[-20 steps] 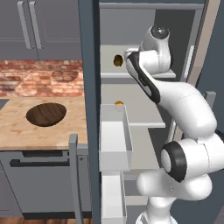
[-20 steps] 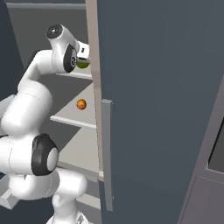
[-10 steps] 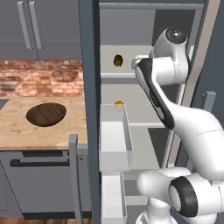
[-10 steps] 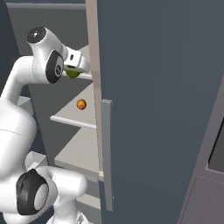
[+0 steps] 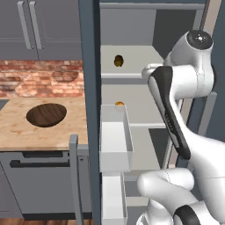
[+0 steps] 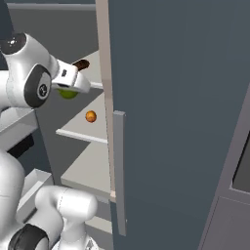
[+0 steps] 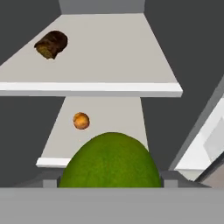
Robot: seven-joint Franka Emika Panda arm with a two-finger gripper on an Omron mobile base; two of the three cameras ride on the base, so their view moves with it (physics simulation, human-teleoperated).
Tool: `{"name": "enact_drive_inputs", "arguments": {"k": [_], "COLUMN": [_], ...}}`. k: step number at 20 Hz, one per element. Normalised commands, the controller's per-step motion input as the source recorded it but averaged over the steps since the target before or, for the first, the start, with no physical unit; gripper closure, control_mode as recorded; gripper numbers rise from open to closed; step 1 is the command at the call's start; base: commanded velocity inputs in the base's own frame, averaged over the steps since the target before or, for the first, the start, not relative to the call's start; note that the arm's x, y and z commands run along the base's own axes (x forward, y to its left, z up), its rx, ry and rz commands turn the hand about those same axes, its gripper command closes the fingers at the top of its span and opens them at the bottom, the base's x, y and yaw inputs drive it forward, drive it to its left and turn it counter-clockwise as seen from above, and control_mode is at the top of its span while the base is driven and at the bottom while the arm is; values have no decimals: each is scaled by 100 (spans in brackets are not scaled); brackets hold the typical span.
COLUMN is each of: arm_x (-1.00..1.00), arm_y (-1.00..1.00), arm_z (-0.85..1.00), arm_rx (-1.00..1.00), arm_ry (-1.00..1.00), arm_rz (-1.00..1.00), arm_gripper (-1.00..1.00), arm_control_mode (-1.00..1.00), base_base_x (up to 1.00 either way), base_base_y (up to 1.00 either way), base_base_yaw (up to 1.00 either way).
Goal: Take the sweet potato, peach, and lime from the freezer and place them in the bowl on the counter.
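The green lime sits right in front of the hand camera, held in my gripper, which is shut on it in front of the open freezer. The dark brown sweet potato lies on the upper shelf, also seen as the sweet potato and the sweet potato. The orange peach rests on the shelf below, visible too as the peach and the peach. The dark wooden bowl stands on the tan counter to the left.
The freezer door with its long grey handle stands open on the left. White door bins jut out between the counter and the shelves. Grey wall cabinets and a brick backsplash sit behind the counter.
My arm has drawn back out of the freezer with the lime in the gripper, the hand sinking slightly and swinging rightward in the left base view. The sweet potato and peach stay on their shelves.
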Motion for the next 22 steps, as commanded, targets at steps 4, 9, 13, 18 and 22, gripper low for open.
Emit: {"name": "enact_drive_inputs", "arguments": {"k": [4,9,13,18,22], "arm_x": [-78,-53,-68,-53,-48], "arm_y": [0,-15,-20,1,1], "arm_z": [0,-4,-13,-9,-8], "arm_rx": [0,0,0,0,0], "arm_ry": [2,1,-1,3,0], "arm_rz": [0,0,3,4,3], "arm_gripper": [100,100,100,100,100], "arm_control_mode": [-100,-100,-100,-100,-100], "base_base_x": [0,0,0,0,0], "base_base_y": [0,0,0,0,0], "base_base_yaw": [0,0,0,0,0]}}
